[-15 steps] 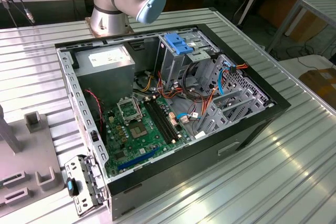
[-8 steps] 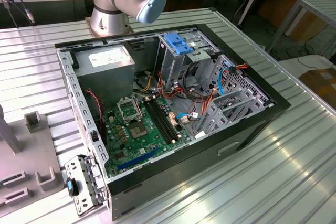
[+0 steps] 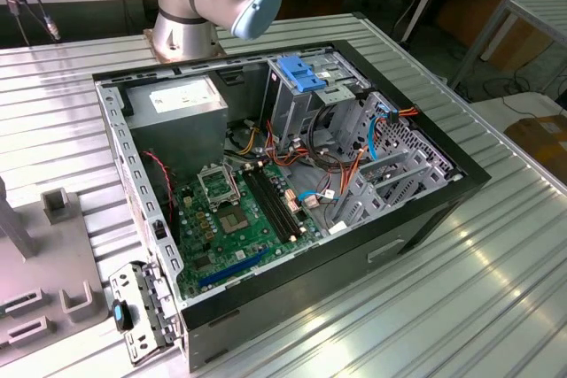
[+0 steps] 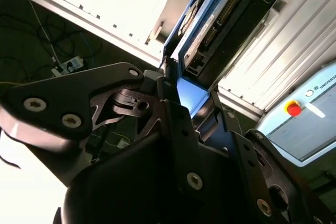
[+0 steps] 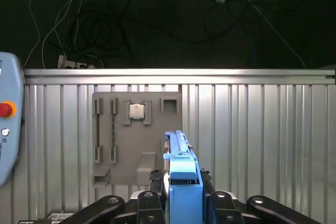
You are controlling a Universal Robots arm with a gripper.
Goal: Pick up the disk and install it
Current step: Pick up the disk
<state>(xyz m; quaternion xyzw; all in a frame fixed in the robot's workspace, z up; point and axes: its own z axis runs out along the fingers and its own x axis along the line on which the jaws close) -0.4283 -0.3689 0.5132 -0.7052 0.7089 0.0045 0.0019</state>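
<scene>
In both wrist views my gripper (image 5: 181,183) is shut on the disk (image 5: 177,150), a flat drive in a bright blue carrier frame seen edge-on. Dark fingers (image 5: 156,180) press its two sides. The disk hangs well above the ribbed metal table, in front of a grey fixture plate (image 5: 126,140). In the second wrist view the disk (image 4: 210,22) sticks out from between the black fingers (image 4: 164,85) of the gripper (image 4: 189,97). In the exterior view the open computer case (image 3: 416,219) lies on the table, with its drive cage (image 3: 306,104) at the far side.
A pale blue bracket (image 3: 297,73) tops the drive cage. Orange and blue cables (image 3: 341,170) run beside the green motherboard (image 3: 239,219). The fixture plate carries a processor chip (image 5: 137,111). A pendant with a red button (image 5: 5,109) lies on the table. The arm's base (image 3: 182,28) stands behind the case.
</scene>
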